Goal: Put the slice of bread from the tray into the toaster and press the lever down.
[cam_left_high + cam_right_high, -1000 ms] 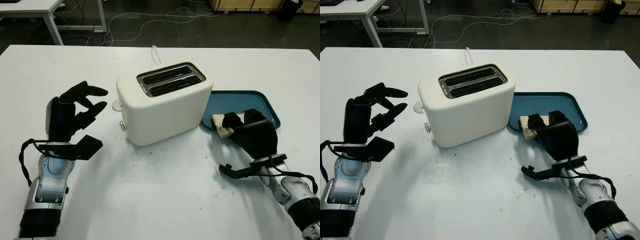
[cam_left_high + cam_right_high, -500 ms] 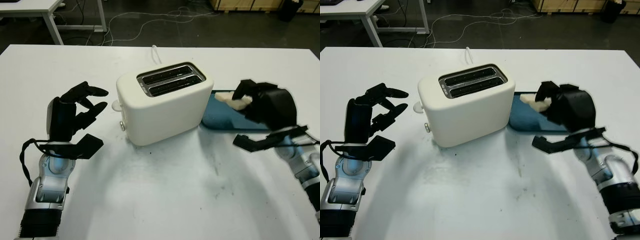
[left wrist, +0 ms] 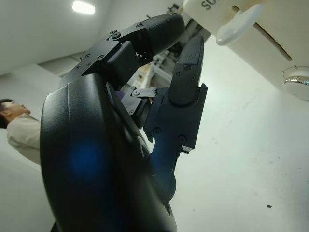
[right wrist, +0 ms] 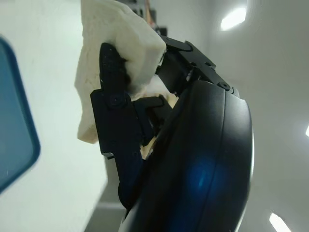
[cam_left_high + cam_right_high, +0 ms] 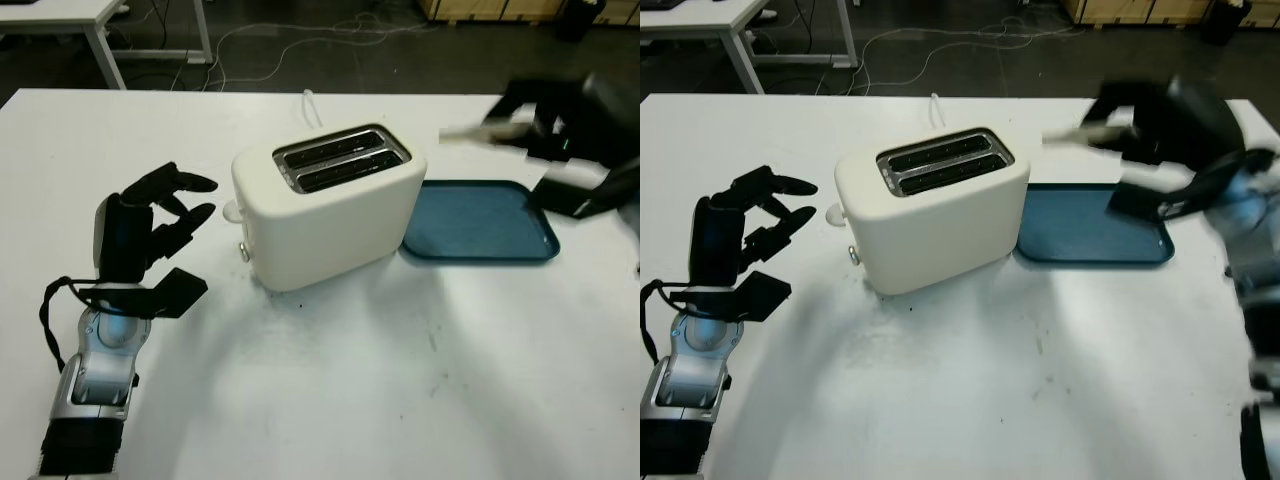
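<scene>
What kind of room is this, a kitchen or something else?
Probably a lab or workshop, not a kitchen: the toaster sits on a plain white table, cables trail across the dark floor, and another workbench stands behind.

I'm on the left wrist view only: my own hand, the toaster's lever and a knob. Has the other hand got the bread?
Observer: Yes. The right wrist view shows the right hand with its fingers closed on the slice of bread.
Operator: Where is that hand relative to the toaster?
Observer: In the left eye view it is raised above the table, beyond the blue tray, to the right of the toaster; not over the slots yet.
Operator: Anything left on the tray, or in the slots?
Observer: The tray holds nothing, and both slots look empty.
Operator: And my left hand?
Observer: The left hand is open, raised left of the toaster, short of the lever.
</scene>
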You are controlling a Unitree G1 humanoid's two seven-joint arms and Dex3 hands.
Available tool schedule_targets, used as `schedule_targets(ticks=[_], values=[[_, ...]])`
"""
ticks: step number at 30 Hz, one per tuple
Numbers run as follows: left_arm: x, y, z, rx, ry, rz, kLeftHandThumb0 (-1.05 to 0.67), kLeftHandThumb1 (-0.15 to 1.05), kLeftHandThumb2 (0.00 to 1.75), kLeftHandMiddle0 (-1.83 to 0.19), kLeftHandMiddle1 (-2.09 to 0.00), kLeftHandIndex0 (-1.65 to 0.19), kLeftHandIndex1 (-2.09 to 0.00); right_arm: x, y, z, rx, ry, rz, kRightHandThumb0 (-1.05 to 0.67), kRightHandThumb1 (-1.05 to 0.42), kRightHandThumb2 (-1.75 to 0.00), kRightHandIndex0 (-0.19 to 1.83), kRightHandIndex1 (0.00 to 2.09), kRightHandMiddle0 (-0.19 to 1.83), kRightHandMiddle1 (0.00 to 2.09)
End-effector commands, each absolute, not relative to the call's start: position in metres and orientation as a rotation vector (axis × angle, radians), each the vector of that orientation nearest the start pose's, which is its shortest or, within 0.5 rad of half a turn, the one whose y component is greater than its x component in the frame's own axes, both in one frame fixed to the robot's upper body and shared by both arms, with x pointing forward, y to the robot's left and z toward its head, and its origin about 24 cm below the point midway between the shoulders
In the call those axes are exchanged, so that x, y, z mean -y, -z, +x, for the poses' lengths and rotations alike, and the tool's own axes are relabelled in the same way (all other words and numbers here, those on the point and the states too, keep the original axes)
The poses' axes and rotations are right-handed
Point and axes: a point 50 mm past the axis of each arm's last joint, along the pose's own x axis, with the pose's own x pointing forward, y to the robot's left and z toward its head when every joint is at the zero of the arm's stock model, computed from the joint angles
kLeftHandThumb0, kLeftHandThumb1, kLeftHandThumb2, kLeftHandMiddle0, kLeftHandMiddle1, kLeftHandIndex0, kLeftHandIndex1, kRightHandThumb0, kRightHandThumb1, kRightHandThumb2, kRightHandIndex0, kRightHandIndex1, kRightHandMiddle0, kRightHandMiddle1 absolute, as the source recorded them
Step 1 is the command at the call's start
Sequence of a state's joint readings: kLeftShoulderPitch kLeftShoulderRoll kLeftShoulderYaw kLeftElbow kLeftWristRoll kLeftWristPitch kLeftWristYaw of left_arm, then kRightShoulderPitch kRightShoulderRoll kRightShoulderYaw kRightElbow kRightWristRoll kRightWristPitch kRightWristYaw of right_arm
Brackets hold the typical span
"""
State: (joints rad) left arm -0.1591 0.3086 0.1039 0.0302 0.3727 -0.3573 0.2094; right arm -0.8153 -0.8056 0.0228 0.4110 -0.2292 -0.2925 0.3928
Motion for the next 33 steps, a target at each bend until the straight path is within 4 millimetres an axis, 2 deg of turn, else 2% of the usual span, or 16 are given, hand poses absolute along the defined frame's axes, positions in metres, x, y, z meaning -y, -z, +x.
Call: schedule_targets(ticks=[1, 5, 8, 11, 15, 19, 26, 33], values=[[-0.209, -0.128, 0.272, 0.551, -0.186, 0.640, -0.35, 0.92, 0.06, -0.68, -1.46, -0.74, -0.82, 0.242, -0.296, 0.350, 0.471, -0.235, -1.031, -0.20, -0.92, -0.20, 0.81, 1.75, 0.68, 1.64], [-0.209, -0.128, 0.272, 0.550, -0.187, 0.645, -0.35, 0.92, 0.06, -0.68, -1.46, -0.74, -0.82, 0.217, -0.328, 0.358, 0.435, -0.358, -0.945, -0.16, -0.92, -0.23, 0.87, 1.75, 0.70, 1.72], [-0.209, -0.128, 0.272, 0.545, -0.188, 0.651, -0.36, 0.92, 0.06, -0.68, -1.48, -0.74, -0.82, 0.198, -0.340, 0.362, 0.388, -0.432, -0.871, -0.15, -0.92, -0.21, 0.91, 1.75, 0.76, 1.71], [-0.209, -0.128, 0.271, 0.544, -0.189, 0.646, -0.35, 0.92, 0.05, -0.67, -1.49, -0.74, -0.82, 0.176, -0.344, 0.366, 0.323, -0.484, -0.865, -0.16, -0.92, -0.23, 0.96, 1.75, 0.79, 1.73], [-0.210, -0.127, 0.271, 0.541, -0.190, 0.648, -0.36, 0.92, 0.06, -0.66, -1.48, -0.73, -0.82, 0.156, -0.334, 0.374, 0.264, -0.606, -0.800, -0.14, -0.92, -0.33, 1.04, 1.75, 0.83, 1.74], [-0.210, -0.128, 0.270, 0.546, -0.187, 0.649, -0.36, 0.92, 0.06, -0.67, -1.48, -0.74, -0.82, 0.145, -0.316, 0.386, 0.157, -0.672, -0.751, -0.21, -0.92, -0.42, 1.09, 1.75, 0.85, 1.75], [-0.210, -0.127, 0.270, 0.546, -0.189, 0.642, -0.35, 0.92, 0.06, -0.68, -1.47, -0.74, -0.81, 0.138, -0.292, 0.398, 0.089, -0.717, -0.797, -0.45, -0.92, -0.36, 1.07, 1.75, 0.90, 1.75], [-0.211, -0.127, 0.269, 0.545, -0.182, 0.635, -0.34, 0.92, 0.06, -0.67, -1.45, -0.74, -0.81, 0.136, -0.283, 0.402, 0.053, -0.764, -0.768, -0.52, -0.92, -0.34, 1.10, 1.75, 0.96, 1.75]])
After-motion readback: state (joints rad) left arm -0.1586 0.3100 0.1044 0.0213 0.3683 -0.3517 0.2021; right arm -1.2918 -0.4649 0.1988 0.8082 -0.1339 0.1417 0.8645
